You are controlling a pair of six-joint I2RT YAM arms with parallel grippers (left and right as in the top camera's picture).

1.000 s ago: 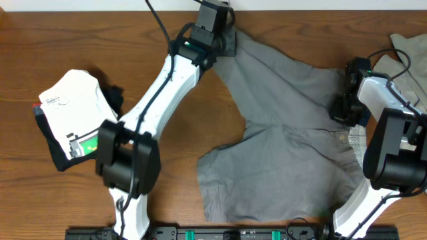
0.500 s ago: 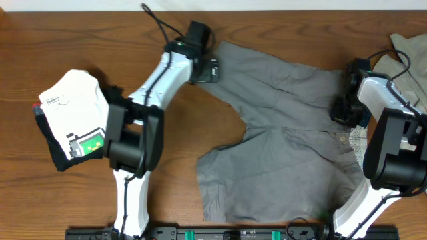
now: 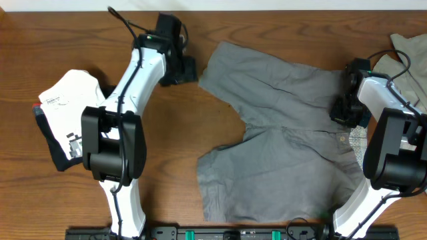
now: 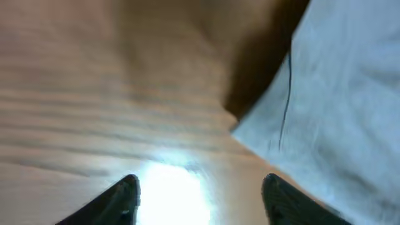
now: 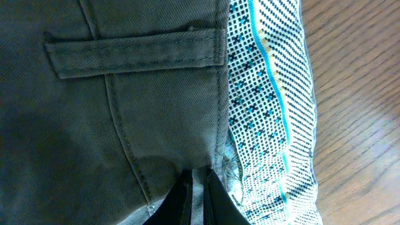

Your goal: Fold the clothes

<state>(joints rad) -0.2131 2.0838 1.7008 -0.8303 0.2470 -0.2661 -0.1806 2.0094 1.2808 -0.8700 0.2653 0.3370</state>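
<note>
Your left claw (image 3: 187, 69) stands wide with nothing between its fingers. In the left wrist view its two dark fingertips (image 4: 125, 195) hang over the bare wooden table (image 4: 94, 94), which shows a bright glare patch between them. The shorts (image 3: 287, 133) lie just to the right of this claw and apart from it. The hem of one leg is the nearest part, and from the wrist you see a pale grey corner of it (image 4: 337, 112) ahead and to one side, with a dark stitched line running along it.

Your right claw (image 3: 339, 112) is pinched narrow on the shorts at the waistband end. In the right wrist view the fingers (image 5: 181, 201) meet tip to tip on the grey twill (image 5: 125, 137). A belt loop (image 5: 134, 53) lies straight ahead of them. Just beside them, the waistband lining (image 5: 262, 106) shows white with dark crosses and a teal stripe. Past the lining you see table wood (image 5: 356, 94).

The shorts lie spread flat between your two claws, with the waistband at the right claw and both legs reaching towards the left claw's side.

To the left of the left claw, beside its arm, sits a folded white and black bundle (image 3: 70, 120). Behind the right claw, at the table's far corner, lies a pale cloth (image 3: 408, 45).
</note>
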